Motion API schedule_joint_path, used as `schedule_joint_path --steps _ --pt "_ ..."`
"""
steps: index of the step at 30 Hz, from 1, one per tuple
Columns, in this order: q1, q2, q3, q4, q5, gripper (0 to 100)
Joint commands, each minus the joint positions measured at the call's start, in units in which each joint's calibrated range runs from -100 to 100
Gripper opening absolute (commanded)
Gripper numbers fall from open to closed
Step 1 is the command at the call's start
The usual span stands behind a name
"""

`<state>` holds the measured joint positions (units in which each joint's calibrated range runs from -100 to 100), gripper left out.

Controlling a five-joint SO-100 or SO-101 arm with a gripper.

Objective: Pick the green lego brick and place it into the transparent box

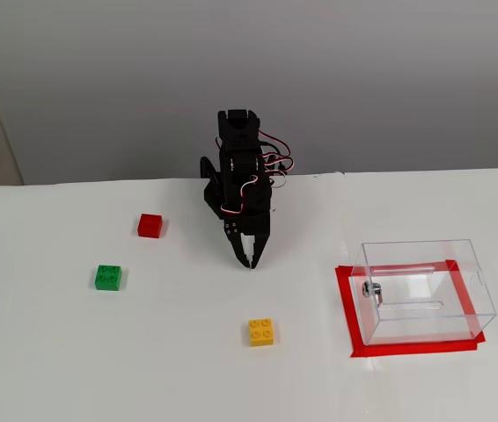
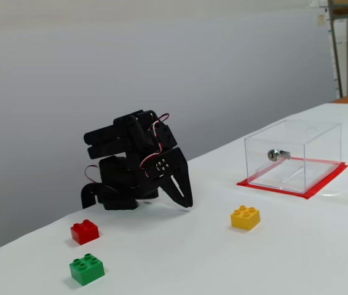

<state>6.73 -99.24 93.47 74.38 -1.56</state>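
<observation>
On a white counter (image 1: 99,369) before a grey wall (image 1: 390,79), the hand (image 1: 250,262) points down, fingers pressed together, empty.

**Task items: brick and box**

Green lego brick (image 1: 107,277): small, square, four studs up, flat on the worktop (image 1: 143,352), left in a fixed view. Transparent box (image 1: 425,290): clear, rectangular, upright, metal fitting on one wall, far right.
</observation>
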Motion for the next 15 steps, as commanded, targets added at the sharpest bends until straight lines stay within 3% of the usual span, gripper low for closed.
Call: schedule_joint_path --steps 1,15 --pt "-0.1 -0.4 -1.4 0.4 0.0 1" --pt "-0.1 -0.4 -1.4 0.4 0.1 1"
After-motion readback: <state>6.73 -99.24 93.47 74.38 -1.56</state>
